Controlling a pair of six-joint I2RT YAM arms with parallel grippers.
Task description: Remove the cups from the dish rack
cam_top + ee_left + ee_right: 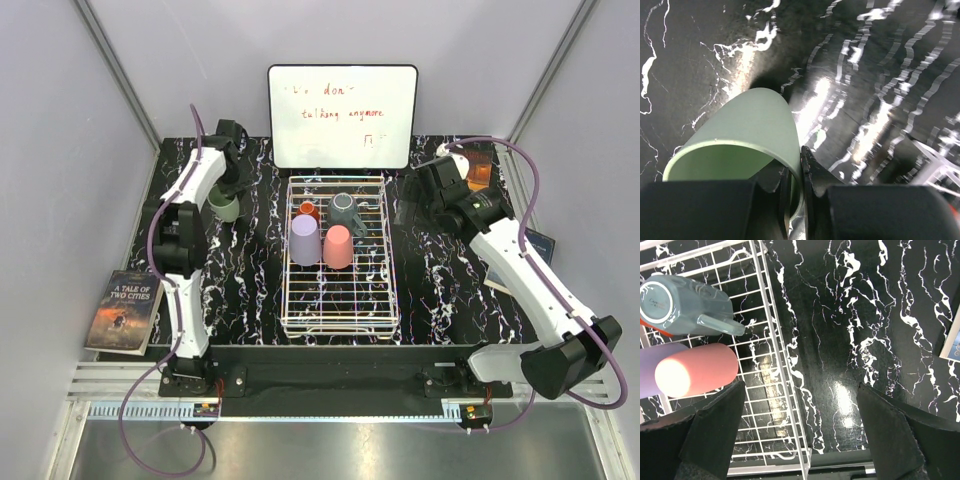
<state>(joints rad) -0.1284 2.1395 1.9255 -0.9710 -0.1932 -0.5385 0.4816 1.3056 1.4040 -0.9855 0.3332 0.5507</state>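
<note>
The white wire dish rack (340, 300) lies mid-table. In its far half are a lavender cup (305, 240), a pink cup (338, 247), a small orange-red cup (309, 210) and a grey mug (345, 210). Left of the rack, my left gripper (228, 195) is shut on the wall of a pale green cup (740, 130), one finger inside its rim and one outside (799, 165). My right gripper (800, 386) stands wide open and holds nothing, above the rack's right edge (775, 340). The grey mug (690, 302) and pink cup (695, 370) lie to its left.
A whiteboard (342, 115) with red writing stands behind the rack. A book (125, 310) lies at the table's near left corner. Another flat book (540, 245) lies at the right, under the right arm. An amber object (478, 170) sits at the far right corner.
</note>
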